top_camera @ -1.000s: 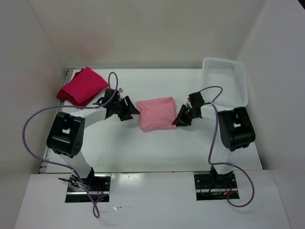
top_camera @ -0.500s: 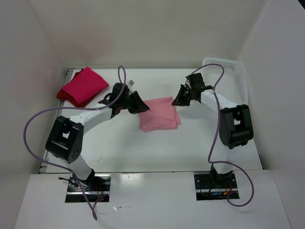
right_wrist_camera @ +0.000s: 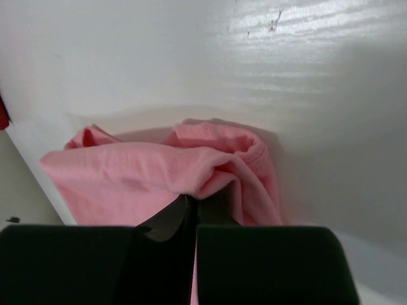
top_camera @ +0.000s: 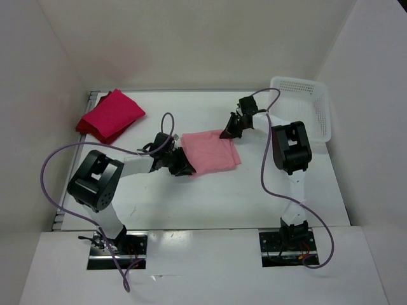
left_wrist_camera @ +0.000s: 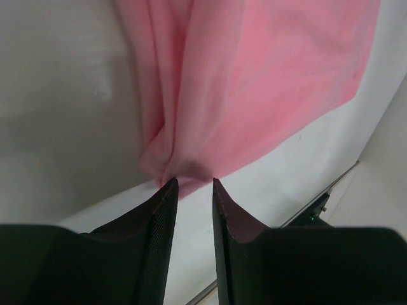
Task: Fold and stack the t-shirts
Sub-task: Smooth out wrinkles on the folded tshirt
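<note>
- Right fingers (right_wrist_camera: 267, 267) are clamped fully together on a raised fold of the salmon t-shirt (right_wrist_camera: 159, 171), at its far right corner.
- Left fingers (left_wrist_camera: 149, 248) stand a narrow gap apart, and the bunched near left corner sits right at their tips. Pinched or only touching, I cannot tell.
- The salmon t-shirt lies folded flat in the middle of the surface (top_camera: 210, 197), stretched between the two arms.
- Far left, the crimson t-shirt (top_camera: 113, 113) rests on the dark red t-shirt (top_camera: 84, 126), well apart from the salmon one. The white basket (top_camera: 299, 81) sits far right.
- My read of the step: both arms are straightening the edges and corners of the last shirt, which is already folded.
- The next move calls for the left hand to open and move to the shirt's far edge. Both hands then need to let go and leave the shirt where it lies.
- A second ago the shirt was a puffier bundle. The right fingers were part open at its near right side and the left fingers at its far left; each has since swapped ends, and the cloth now lies flatter.
</note>
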